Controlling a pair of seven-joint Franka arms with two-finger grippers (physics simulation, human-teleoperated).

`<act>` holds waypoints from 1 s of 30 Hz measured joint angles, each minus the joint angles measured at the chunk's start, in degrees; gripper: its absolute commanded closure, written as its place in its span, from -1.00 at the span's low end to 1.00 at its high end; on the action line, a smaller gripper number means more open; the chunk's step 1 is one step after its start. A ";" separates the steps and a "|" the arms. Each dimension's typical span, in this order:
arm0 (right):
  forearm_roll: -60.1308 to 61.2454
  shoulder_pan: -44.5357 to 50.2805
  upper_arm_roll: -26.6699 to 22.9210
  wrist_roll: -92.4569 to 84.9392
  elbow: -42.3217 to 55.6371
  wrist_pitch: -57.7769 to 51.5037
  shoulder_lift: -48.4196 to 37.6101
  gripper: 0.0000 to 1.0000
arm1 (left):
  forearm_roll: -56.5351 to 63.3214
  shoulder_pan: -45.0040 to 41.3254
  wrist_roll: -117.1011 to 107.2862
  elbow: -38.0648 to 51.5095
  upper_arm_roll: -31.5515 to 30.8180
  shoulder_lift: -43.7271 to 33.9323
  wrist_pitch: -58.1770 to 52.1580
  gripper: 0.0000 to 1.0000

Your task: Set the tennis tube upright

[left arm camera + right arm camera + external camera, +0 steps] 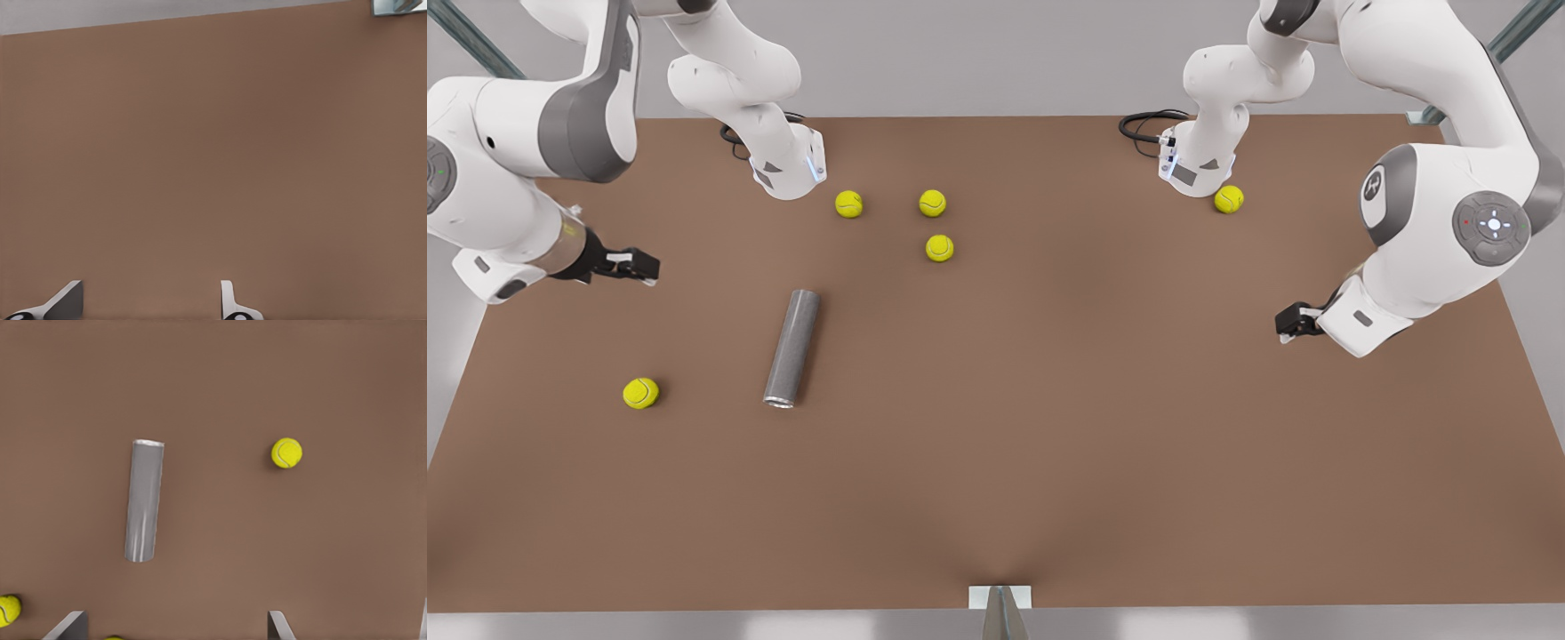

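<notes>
The long grey speckled cylinder, the tennis tube (792, 348), lies on its side on the flat brown table (1049, 427), its lighter open rim toward the front camera; nothing can be seen inside it. In the right wrist view the tube (144, 501) lies ahead of the right gripper (177, 627), whose two fingers are spread wide with nothing between them. A small yellow-green tennis ball (286, 453) rests to the side of the tube's rim end, apart from it. In the front view this right gripper (633, 264) hangs above the table at the front view's left, reaching inward from a bent white arm, near the tube's closed end but not touching it. The left gripper (1291, 322) waits at the front view's right, well apart from the tube; its fingers (229, 300) are spread over bare table.
</notes>
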 measured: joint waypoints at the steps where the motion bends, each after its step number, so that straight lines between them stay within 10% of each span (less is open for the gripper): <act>1: -0.03 -0.01 -0.01 -0.01 0.00 0.14 0.09 -1.00 | 0.05 0.05 -0.05 -0.05 0.00 0.05 0.11 -1.00; 8: 5.88 2.51 -0.16 0.92 -2.63 1.29 14.70 -1.00 | 0.09 0.32 -0.20 -0.23 0.42 0.95 0.44 -1.00; 19: 9.74 4.16 2.28 5.61 -41.09 42.32 8.06 -1.00 | -0.13 0.51 -0.12 -0.52 1.12 1.87 0.55 -1.00; 30: 9.82 4.26 2.92 11.41 -48.62 59.84 9.58 -1.00 | -0.28 0.59 -0.03 -0.49 1.39 3.11 0.76 -1.00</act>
